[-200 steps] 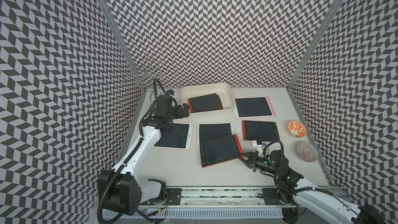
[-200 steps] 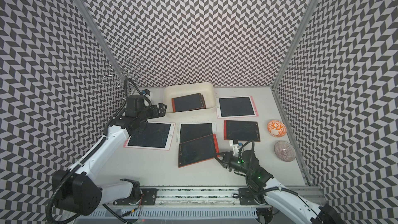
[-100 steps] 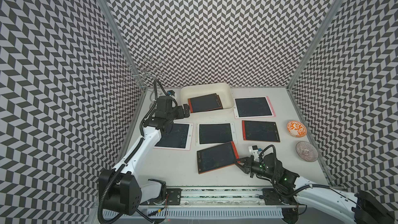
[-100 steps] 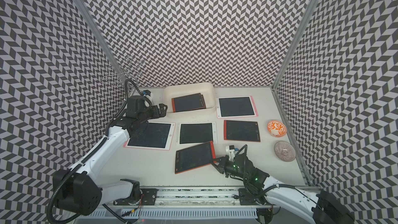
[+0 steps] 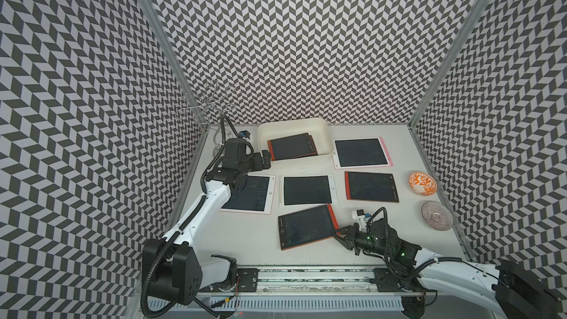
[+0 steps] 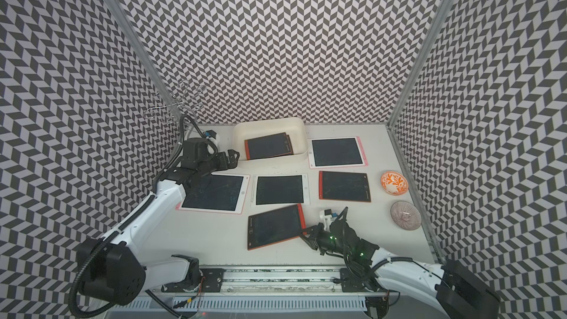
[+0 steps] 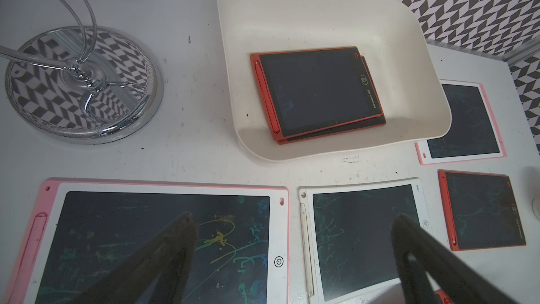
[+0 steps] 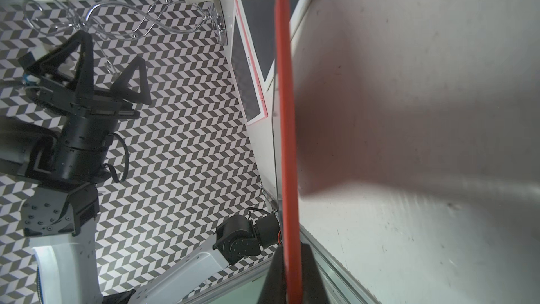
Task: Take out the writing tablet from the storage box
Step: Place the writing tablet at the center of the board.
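Observation:
The cream storage box (image 5: pixel 325 131) (image 6: pixel 300 130) (image 7: pixel 321 10) stands at the back of the table. Two stacked red-framed writing tablets (image 5: pixel 291 146) (image 6: pixel 268 146) (image 7: pixel 315 92) lie in it. My left gripper (image 5: pixel 266 161) (image 6: pixel 232 158) (image 7: pixel 295 217) hangs open just outside the box's left end, nothing between its fingers. Another red-framed writing tablet (image 5: pixel 306 227) (image 6: pixel 274 225) is held tilted just over the table near its front. My right gripper (image 5: pixel 340 234) (image 6: pixel 308 233) (image 8: pixel 292 276) is low at that tablet's right side, its fingers pressed on both faces of the red edge (image 8: pixel 285 112).
Several more tablets lie between box and front: pink-framed (image 5: pixel 248 193), white-framed (image 5: pixel 306 190), red-framed (image 5: pixel 371 187), pink-edged (image 5: pixel 360 152). An orange bowl (image 5: pixel 422 183) and a clear ribbed bowl (image 5: pixel 436 219) sit at the right edge. A chrome wire stand (image 5: pixel 208 108) (image 7: pixel 81 83) fills the back left corner.
My right gripper pulled the red tablet off the white-framed one toward the table's front and is still lowering it. The left arm has barely moved.

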